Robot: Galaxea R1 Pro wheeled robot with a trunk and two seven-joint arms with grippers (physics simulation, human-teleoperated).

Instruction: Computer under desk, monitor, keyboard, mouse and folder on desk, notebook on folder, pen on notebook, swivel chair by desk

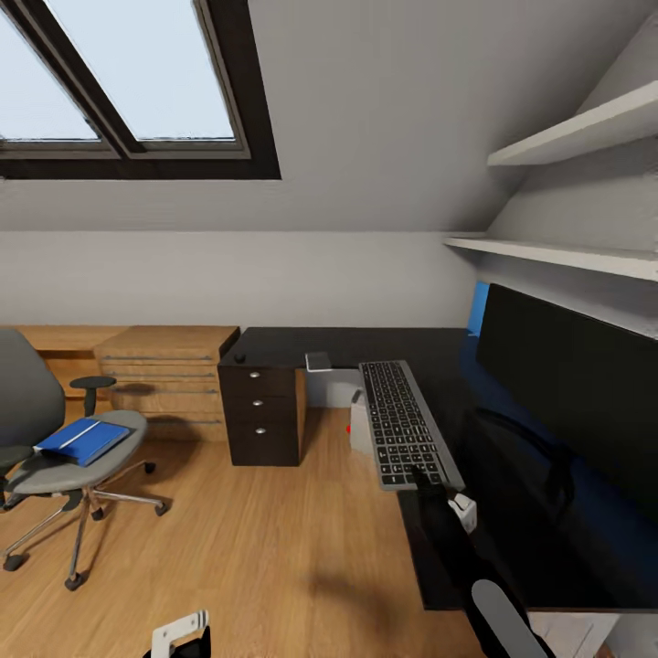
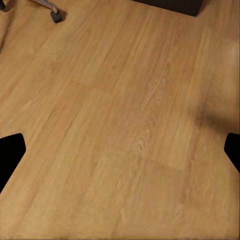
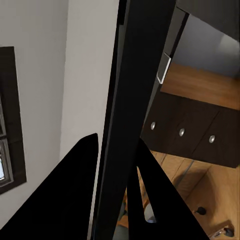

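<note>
The right arm reaches over the near edge of the black surface (image 1: 512, 548), and its claw (image 1: 429, 482) is clamped on the near end of the keyboard (image 1: 402, 422); in the right wrist view the two dark fingers (image 3: 65, 195) stand on either side of the keyboard's thin black edge (image 3: 132, 100). The left claw (image 1: 178, 632) hangs low over the wood floor (image 2: 120, 125), its fingertips (image 2: 10, 152) spread apart with nothing between them. The keyboard is held in the air above the surface's edge, just beside the monitor (image 1: 576, 384). Below the keyboard's far half the grey-white computer (image 1: 359, 422) stands under the surface, a red light on it. Well apart from the keyboard, across the floor, the swivel chair (image 1: 55, 457) carries the blue folder (image 1: 84, 440) on its seat. Past the keyboard's far end is the drawer unit (image 1: 260, 416) with three silver knobs.
</note>
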